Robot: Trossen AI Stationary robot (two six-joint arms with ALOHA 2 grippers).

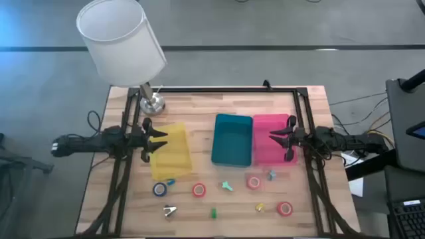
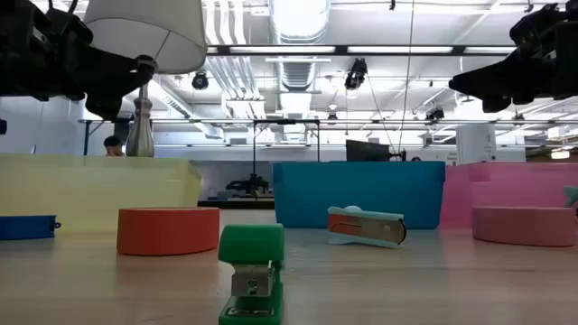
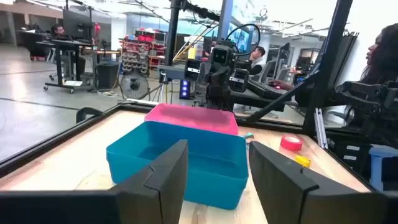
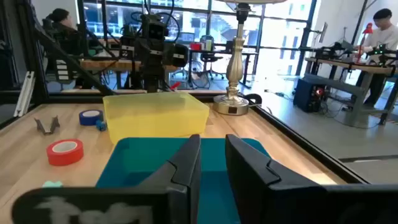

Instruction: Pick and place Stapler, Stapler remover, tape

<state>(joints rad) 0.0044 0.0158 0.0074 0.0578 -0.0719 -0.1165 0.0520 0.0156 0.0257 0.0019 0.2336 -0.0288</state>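
Note:
Four tape rolls lie flat on the near half of the table: blue (image 1: 160, 190), red (image 1: 199, 190), pink (image 1: 254, 182) and red (image 1: 285, 208). Small staplers lie among them: green (image 1: 214, 213), teal (image 1: 228, 186), blue (image 1: 170, 180), yellow (image 1: 259, 208) and light blue (image 1: 271, 174). A metal staple remover (image 1: 170, 211) sits near the front left. My left gripper (image 1: 156, 139) hangs open above the yellow tray (image 1: 171, 151). My right gripper (image 1: 282, 141) hangs open above the pink tray (image 1: 265, 136). The wrist views show the left gripper (image 3: 214, 155) and the right gripper (image 4: 212, 143) holding nothing.
A teal tray (image 1: 232, 139) stands between the yellow and pink trays. A table lamp with a white shade (image 1: 123, 46) stands on its metal base (image 1: 153, 103) at the far left corner. A black frame (image 1: 219, 89) runs along the table's edges. People sit in the room beyond.

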